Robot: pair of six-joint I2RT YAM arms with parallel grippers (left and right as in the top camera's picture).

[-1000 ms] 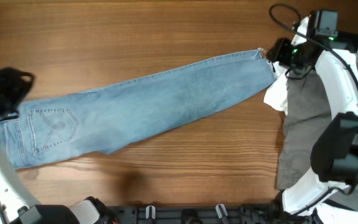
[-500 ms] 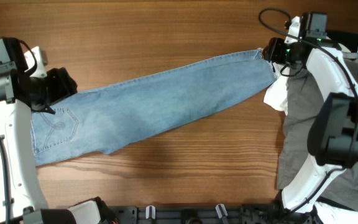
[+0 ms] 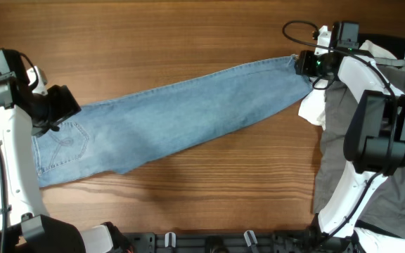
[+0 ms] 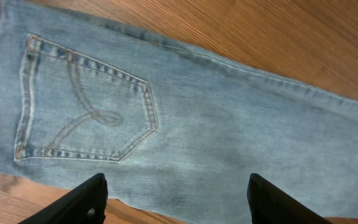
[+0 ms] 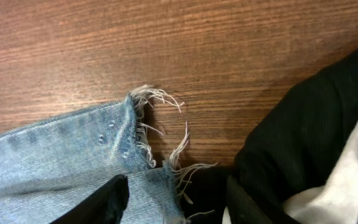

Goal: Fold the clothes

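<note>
**A:** Where are the jeans [image 3: 181, 116], and which way do they run?

**B:** Spread flat on the table [image 3: 153, 35] as one long strip; the long axis slants from the waist at the left, nearer the robot, up to the frayed hem [image 5: 143, 127] at the far right.

**A:** And the hands?

**B:** The left hand [image 3: 56, 109] hovers over the waist end beside the stitched pocket [image 4: 86, 115], jaws apart and empty; the right hand [image 3: 308, 65] sits at the hem, its fingers spread either side of the frayed corner and clamped on nothing; one finger merges with the black garment [image 5: 303, 124], so I cannot tell whether it touches the cloth.

**A:** What does the next move turn on?

**B:** I'd say each hand stands at its own end of that axis; the right is nearer the hem, the left nearer the waist, and the middle is well apart from both; folding end to end likely means carrying the hem leftward along the slant; the grey trousers [image 3: 343, 133] lie just beside the hem and could snag
</note>
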